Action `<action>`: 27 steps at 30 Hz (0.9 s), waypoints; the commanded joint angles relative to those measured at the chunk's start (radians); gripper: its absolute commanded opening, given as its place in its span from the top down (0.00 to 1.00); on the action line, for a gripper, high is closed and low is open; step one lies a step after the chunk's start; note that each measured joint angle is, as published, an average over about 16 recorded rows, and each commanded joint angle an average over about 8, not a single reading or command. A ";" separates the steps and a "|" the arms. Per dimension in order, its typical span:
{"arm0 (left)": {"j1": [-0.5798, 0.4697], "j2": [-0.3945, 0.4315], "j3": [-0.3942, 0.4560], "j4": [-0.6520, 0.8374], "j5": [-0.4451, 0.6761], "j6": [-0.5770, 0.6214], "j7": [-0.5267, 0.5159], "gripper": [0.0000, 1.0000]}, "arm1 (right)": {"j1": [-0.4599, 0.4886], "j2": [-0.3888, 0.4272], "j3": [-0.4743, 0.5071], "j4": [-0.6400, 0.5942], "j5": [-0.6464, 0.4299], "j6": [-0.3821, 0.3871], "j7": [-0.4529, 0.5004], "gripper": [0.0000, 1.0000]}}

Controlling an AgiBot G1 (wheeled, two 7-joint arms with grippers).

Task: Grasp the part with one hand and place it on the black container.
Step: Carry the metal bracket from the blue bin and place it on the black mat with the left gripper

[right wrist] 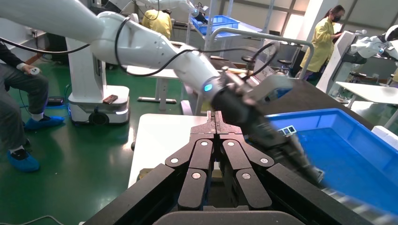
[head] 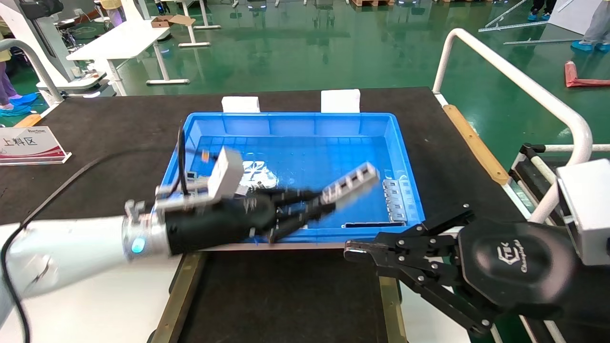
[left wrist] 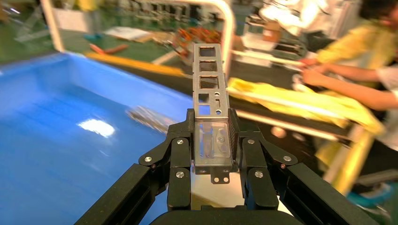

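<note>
Pinching the part [left wrist: 212,101] by one end, left tool [left wrist: 212,140] has most of that stiff, light, slick-looking channel sticking out, so it could pivot; right tool [right wrist: 215,123] sits pressed together.

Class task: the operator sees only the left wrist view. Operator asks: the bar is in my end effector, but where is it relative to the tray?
Observer: The part is held over the blue crate, not the black container.
Operator: Where is the container?
Observer: Nearer the robot than the crate, in front of it.
Operator: And the other arm?
Observer: The right end effector hovers shut at the container's right rail.
Operator: More parts left?
Observer: Yes, spare parts lie along the crate's right wall.
</note>
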 commanded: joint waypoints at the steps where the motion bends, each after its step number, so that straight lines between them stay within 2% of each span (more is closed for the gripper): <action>1: 0.030 -0.025 0.005 -0.038 -0.001 0.034 -0.013 1.00 | 0.000 0.000 0.000 0.000 0.000 0.000 0.000 1.00; 9: 0.208 -0.150 0.012 -0.306 -0.017 -0.030 -0.102 1.00 | 0.000 0.000 0.000 0.000 0.000 0.000 0.000 1.00; 17: 0.414 -0.251 0.025 -0.563 -0.027 -0.231 -0.202 1.00 | 0.000 0.000 0.000 0.000 0.000 0.000 0.000 1.00; 22: 0.525 -0.261 0.033 -0.629 -0.032 -0.380 -0.240 1.00 | 0.000 0.000 0.000 0.000 0.000 0.000 0.000 1.00; 27: 0.596 -0.223 0.036 -0.606 -0.041 -0.522 -0.270 1.00 | 0.000 0.000 0.000 0.000 0.000 0.000 0.000 1.00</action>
